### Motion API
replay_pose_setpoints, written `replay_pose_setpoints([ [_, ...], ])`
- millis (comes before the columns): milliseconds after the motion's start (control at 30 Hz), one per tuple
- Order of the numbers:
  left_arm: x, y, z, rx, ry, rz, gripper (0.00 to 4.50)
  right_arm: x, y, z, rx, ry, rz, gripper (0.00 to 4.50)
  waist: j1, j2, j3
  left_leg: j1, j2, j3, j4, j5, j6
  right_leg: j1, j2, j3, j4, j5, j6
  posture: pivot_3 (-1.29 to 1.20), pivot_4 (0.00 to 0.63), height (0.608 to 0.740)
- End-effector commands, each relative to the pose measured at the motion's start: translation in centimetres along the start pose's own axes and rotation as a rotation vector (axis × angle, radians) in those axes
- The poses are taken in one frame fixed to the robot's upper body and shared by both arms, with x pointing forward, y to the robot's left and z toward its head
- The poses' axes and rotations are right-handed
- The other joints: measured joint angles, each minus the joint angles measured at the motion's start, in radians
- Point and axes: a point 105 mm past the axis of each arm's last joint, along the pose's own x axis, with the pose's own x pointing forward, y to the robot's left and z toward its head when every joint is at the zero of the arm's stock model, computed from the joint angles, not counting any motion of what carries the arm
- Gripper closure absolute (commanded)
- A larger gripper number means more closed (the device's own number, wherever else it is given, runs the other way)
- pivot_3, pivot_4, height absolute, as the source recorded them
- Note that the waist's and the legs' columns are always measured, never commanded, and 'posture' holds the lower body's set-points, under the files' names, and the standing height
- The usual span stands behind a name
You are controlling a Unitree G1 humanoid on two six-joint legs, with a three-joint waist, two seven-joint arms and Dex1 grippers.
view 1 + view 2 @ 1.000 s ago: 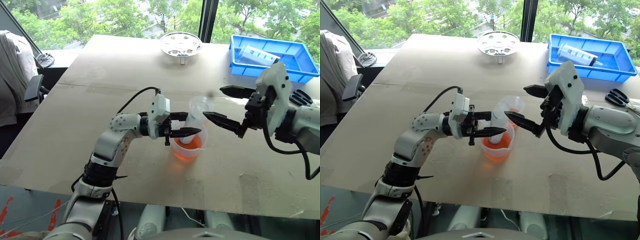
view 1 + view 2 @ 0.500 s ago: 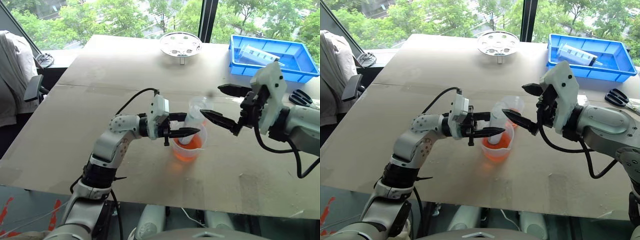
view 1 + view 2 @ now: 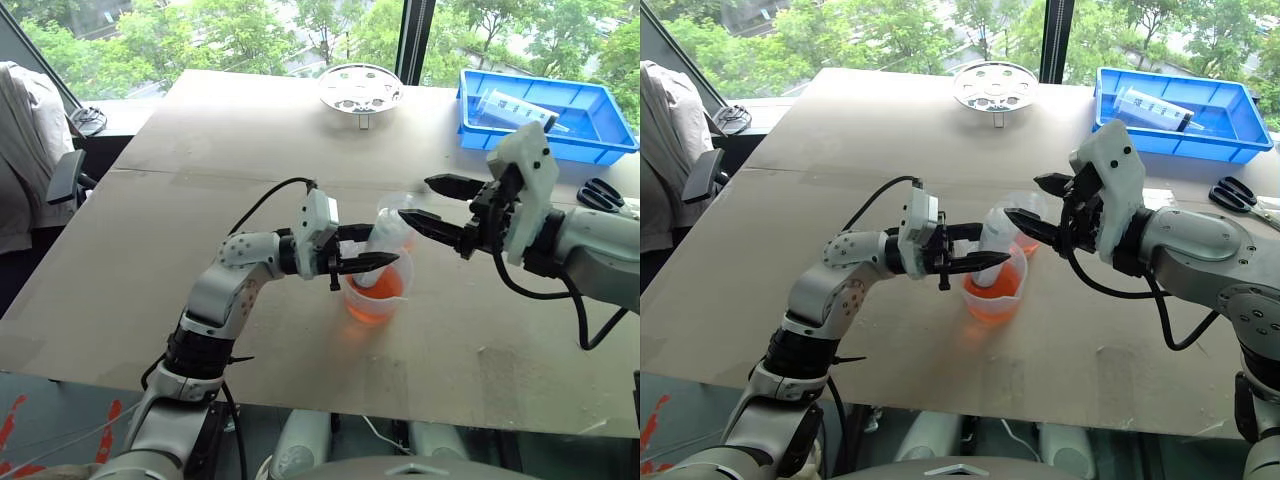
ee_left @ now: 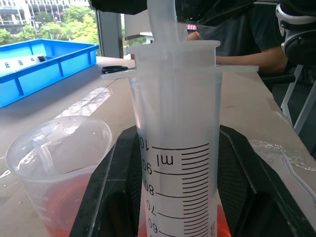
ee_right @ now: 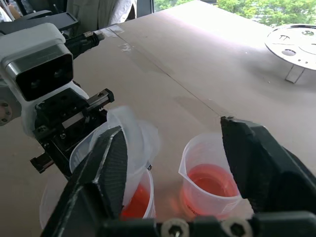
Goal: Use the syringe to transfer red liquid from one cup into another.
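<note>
The left gripper points across the table with its fingers pinching the syringe by its clear barrel, one finger pressed to each side. The left wrist view gives what the head views cannot: printed graduation marks and "ml" on the barrel, the flange just above the fingers, and the whitish plunger rising out of the top. From the head camera the syringe stands tilted, its lower end down in the larger beaker, which sits directly under the left fingers and holds red liquid.

Just past the left fingertips, on their far side, is the smaller cup. The right wrist view shows it apart from the beaker, with orange-red liquid in its bottom; in the left wrist view it appears beside the barrel, its rim lower than the flange.

The right gripper comes in from the right, fingers spread apart with a clear gap between them, holding nothing. In the right wrist view the syringe's top lies against the inner side of one finger while the cup shows in the gap; whether that finger actually touches the plunger I cannot tell.

Beyond the right gripper sit a blue tray holding another syringe, and a round metal stand at the table's far edge.
</note>
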Motion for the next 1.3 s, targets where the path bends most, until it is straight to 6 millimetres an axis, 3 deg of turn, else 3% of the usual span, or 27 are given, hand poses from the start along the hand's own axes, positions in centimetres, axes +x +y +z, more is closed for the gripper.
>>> replay_pose_setpoints([
  [33, 0.8, -1.9, 2.0, 0.081, -0.058, -0.113, 3.03, -0.9, -3.6, 0.7, -0.005, -0.012, -0.2, 2.99, 0.0, 0.0, 0.0, 0.0, 0.0, 0.0, 0.0, 0.0, 0.0, 0.0, 0.0, 0.0, 0.0, 0.0, 0.0, 0.0, 0.15, 0.74],
  [167, 0.9, -1.8, 2.1, 0.082, -0.058, -0.107, 3.03, -0.9, -3.3, 0.9, -0.004, -0.012, -0.177, 4.48, -0.001, 0.0, 0.0, 0.0, 0.0, 0.0, 0.0, 0.0, 0.0, 0.0, 0.0, 0.0, 0.0, 0.0, 0.0, 0.0, 0.15, 0.74],
  [400, 1.1, -1.8, 2.0, 0.078, -0.062, -0.097, 3.03, -0.7, -3.3, 1.4, -0.011, -0.049, -0.178, 4.48, -0.001, 0.0, 0.0, 0.0, 0.0, 0.0, 0.0, 0.0, 0.0, 0.0, 0.0, 0.0, 0.0, 0.0, 0.0, 0.0, 0.15, 0.74],
  [700, 1.7, -2.3, 1.5, 0.029, -0.078, -0.111, 3.03, -0.5, -1.7, 4.4, -0.056, -0.231, -0.074, 4.48, -0.002, 0.0, 0.0, 0.0, 0.0, 0.0, 0.0, 0.0, 0.0, 0.0, 0.0, 0.0, 0.0, 0.0, 0.0, 0.0, 0.15, 0.74],
  [1100, 1.9, -3.8, 1.5, 0.007, -0.078, -0.151, 3.03, -0.7, 1.1, 5.2, -0.248, -0.223, 0.082, 4.48, 0.0, 0.0, 0.0, 0.0, 0.0, 0.0, 0.0, 0.0, 0.0, 0.0, 0.0, -0.001, 0.0, 0.0, 0.0, 0.0, 0.15, 0.74],
  [1300, 2.0, -4.0, 1.1, 0.001, -0.065, -0.151, 3.03, -0.7, 1.1, 5.7, -0.271, -0.246, 0.081, 4.48, 0.001, 0.0, 0.0, 0.0, 0.0, -0.001, 0.0, 0.0, 0.0, 0.0, 0.0, -0.001, 0.0, 0.0, 0.0, 0.0, 0.15, 0.74],
])
